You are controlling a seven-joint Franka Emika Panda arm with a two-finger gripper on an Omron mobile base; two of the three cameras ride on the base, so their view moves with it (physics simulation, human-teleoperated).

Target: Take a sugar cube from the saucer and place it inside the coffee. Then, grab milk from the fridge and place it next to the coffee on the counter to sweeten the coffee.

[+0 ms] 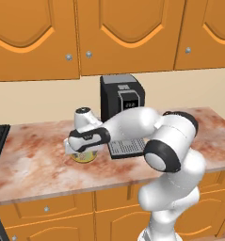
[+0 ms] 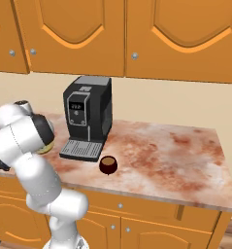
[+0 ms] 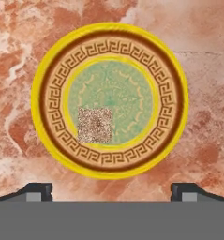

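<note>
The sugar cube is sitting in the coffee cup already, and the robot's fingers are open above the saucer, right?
Not quite. The sugar cube lies on the saucer, not in the coffee cup, as the hand view shows. The fingers are indeed open above the saucer.

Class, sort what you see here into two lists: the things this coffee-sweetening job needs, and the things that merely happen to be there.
Belong to the job:
sugar cube, lying on the saucer
saucer
coffee
counter
gripper, fingers apart above the saucer

Just there:
coffee machine
upper cabinets
lower cabinets
</note>
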